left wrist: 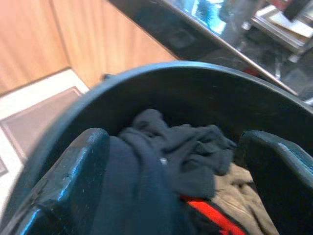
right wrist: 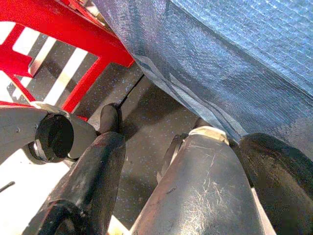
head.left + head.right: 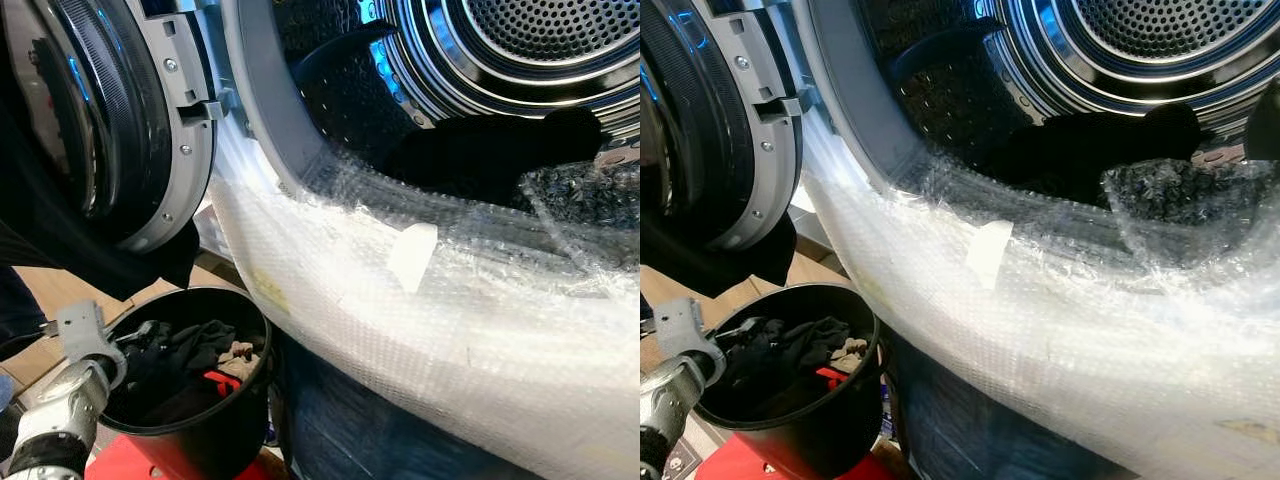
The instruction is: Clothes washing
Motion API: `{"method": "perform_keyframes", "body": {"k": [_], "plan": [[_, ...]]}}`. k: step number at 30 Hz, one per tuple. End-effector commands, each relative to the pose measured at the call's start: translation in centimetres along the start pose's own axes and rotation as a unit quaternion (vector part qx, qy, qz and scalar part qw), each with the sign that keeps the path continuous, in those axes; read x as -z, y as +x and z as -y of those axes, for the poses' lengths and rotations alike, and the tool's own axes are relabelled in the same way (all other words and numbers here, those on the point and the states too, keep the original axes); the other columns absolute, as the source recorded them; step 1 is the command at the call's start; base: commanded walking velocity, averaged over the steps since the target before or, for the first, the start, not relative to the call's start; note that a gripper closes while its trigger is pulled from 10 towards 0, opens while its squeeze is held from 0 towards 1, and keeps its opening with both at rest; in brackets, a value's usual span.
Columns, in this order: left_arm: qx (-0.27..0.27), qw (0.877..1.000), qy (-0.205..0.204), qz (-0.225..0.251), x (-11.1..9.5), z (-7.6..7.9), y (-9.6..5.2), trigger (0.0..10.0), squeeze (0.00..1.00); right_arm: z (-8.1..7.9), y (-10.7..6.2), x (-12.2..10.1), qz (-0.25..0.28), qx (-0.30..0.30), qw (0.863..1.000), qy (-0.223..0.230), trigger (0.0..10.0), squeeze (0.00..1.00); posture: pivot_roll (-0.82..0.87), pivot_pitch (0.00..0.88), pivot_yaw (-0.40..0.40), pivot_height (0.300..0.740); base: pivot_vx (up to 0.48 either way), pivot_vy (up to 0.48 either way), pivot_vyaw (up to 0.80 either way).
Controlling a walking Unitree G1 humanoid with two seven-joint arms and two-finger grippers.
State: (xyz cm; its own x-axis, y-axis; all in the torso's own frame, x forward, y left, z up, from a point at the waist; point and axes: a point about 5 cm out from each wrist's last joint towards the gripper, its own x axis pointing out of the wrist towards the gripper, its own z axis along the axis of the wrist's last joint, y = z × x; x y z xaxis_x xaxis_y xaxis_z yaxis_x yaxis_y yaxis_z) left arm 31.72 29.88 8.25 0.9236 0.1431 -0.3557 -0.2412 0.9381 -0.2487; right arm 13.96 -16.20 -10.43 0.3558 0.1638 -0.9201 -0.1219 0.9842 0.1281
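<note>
The washing machine's steel drum point(image 3: 540, 40) stands open, with a dark garment point(image 3: 480, 150) lying at its front lip. Below to the left, a black bucket point(image 3: 255, 360) holds dark clothes point(image 3: 190, 350), a red piece point(image 3: 222, 380) and a beige piece. My left gripper point(image 3: 140, 335) reaches over the bucket's near rim. In the left wrist view that gripper point(image 1: 173, 144) is open, its fingers point(image 1: 73, 166) spread over the dark clothes point(image 1: 190, 147), and dark cloth lies against one finger. My right gripper point(image 2: 188, 147) hangs open low beside the machine.
The round door point(image 3: 110, 120) is swung open at the left, with dark fabric point(image 3: 150, 260) hanging at its lower edge above the bucket. Bubble wrap point(image 3: 420, 320) covers the machine's front. The bucket rests on a red stool point(image 3: 130, 462). Wooden panels stand at the left.
</note>
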Motion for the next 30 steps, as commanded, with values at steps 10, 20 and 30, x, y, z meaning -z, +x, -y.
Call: {"method": "perform_keyframes", "body": {"k": [10, 20, 30], "plan": [[0.027, 0.997, 0.017, -0.065, 1.2, 1.3, 0.9, 10.0, 1.00, -0.5, 0.0, 1.7, -0.036, -0.001, 0.999, 0.005, 10.0, 0.00, -0.05, 0.025, 0.120, 0.740, 0.000, 0.000, 0.00], [0.001, 0.995, 0.012, -0.102, 2.7, 1.4, 0.9, 10.0, 0.00, -0.6, 0.1, 1.5, -0.034, -0.001, 0.999, -0.001, 10.0, 0.00, -0.05, 0.024, 0.125, 0.740, 0.000, 0.000, 0.00], [0.035, 0.989, -0.101, -0.098, 2.9, 3.8, 1.5, 10.0, 0.00, -0.5, 0.1, 1.4, -0.035, 0.000, 0.999, -0.004, 10.0, 0.00, -0.07, 0.020, 0.122, 0.740, 0.000, 0.000, 0.00]]}}
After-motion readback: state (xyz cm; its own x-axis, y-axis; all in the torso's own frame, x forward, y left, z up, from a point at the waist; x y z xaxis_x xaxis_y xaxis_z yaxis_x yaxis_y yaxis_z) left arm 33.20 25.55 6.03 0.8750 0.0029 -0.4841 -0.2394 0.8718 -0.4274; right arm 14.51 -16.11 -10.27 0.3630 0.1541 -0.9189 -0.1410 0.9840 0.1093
